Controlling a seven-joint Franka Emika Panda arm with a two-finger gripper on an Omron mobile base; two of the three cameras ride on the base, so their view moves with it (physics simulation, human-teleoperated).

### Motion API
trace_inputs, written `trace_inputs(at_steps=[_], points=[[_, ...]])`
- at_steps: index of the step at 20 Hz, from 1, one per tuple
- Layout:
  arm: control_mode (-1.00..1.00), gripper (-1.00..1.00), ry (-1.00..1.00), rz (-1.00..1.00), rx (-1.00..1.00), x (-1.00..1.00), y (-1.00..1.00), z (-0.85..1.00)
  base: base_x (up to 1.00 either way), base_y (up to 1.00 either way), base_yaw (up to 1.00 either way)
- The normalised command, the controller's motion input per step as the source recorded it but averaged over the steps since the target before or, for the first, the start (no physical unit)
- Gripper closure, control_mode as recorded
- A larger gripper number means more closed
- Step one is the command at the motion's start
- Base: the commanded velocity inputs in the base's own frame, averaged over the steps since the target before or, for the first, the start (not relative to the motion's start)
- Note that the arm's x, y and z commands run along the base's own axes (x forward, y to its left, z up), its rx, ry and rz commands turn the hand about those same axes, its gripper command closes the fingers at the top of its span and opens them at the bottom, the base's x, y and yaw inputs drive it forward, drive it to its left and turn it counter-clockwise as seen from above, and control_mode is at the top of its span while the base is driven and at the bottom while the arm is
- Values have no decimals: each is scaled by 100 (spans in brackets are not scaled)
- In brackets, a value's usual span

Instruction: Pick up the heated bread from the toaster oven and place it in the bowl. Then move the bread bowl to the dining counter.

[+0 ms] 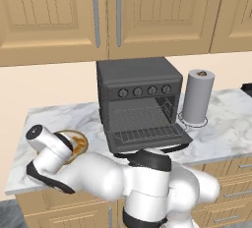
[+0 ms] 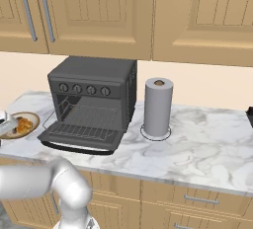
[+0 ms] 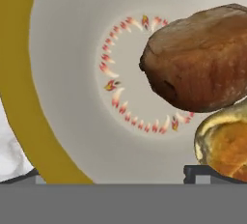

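From the left base view, the toaster oven [image 1: 140,103] stands on the marble counter [image 1: 224,128] with its door dropped open and the wire rack bare. A grey paper-towel roll [image 1: 198,97] stands upright just beside it on the right. To the oven's left the bowl [image 1: 81,141] rests on the counter, mostly covered by the white arm, whose wrist hangs right over it.

From the right base view, the same oven [image 2: 94,102] sits open, and the bowl [image 2: 30,120] lies at the far left of the counter [image 2: 197,149]. The heated bread [image 2: 23,125] shows inside it as a golden-orange lump. The paper-towel roll [image 2: 158,107] stands apart to the oven's right.

In the hand view, the camera looks straight down into the bowl [image 3: 19,97], with its tan rim and a pale inside ringed by small red marks. A dark brown chunk [image 3: 202,59] lies in it, touching the golden heated bread [image 3: 226,146] at the lower right. The pincer [image 3: 118,175] stands spread to its widest, its tips at the bottom edge, gripping nothing; one dark fingertip [image 3: 205,172] sits just under the bread.
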Motion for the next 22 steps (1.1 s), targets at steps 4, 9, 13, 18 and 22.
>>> trace_inputs(at_steps=[4, 9, 13, 18, 22], points=[[-100, -100, -5, 0, -7, 27, 0, -24, 0, 0, 0], [-100, 100, -6, 1, -6, 11, 0, -18, 0, 0, 0], [-100, 100, 0, 0, 0, 0, 0, 0, 0, 0, 0], [-100, 100, -5, 0, -1, -7, 0, 6, 0, 0, 0], [-100, 100, -18, 0, -10, -29, -2, 32, 0, 0, 0]])
